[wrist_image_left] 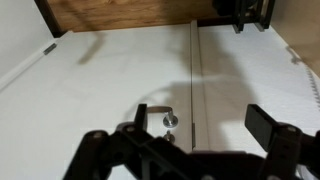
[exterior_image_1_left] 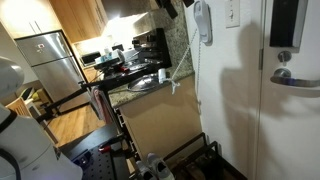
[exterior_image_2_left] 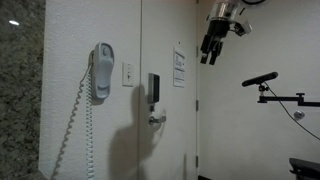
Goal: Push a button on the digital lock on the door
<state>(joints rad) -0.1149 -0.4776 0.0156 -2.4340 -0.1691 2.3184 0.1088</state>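
The digital lock (exterior_image_2_left: 153, 88) is a narrow black panel on the white door (exterior_image_2_left: 165, 150); it also shows in an exterior view (exterior_image_1_left: 287, 22) above the silver lever handle (exterior_image_1_left: 296, 78). My gripper (exterior_image_2_left: 209, 52) hangs open and empty, high up, well away from the door and off to the side of the lock. In the wrist view the open fingers (wrist_image_left: 200, 118) frame the door (wrist_image_left: 110, 80), the lever handle (wrist_image_left: 153, 107) and its rosette (wrist_image_left: 170, 121). The lock itself is out of the wrist view.
A white wall handset (exterior_image_2_left: 102, 72) with a coiled cord and a white switch plate (exterior_image_2_left: 127, 74) hang beside the door. A paper notice (exterior_image_2_left: 179, 68) is on the door. A black camera arm (exterior_image_2_left: 268, 82) stands nearby. A kitchen counter (exterior_image_1_left: 140, 85) lies behind.
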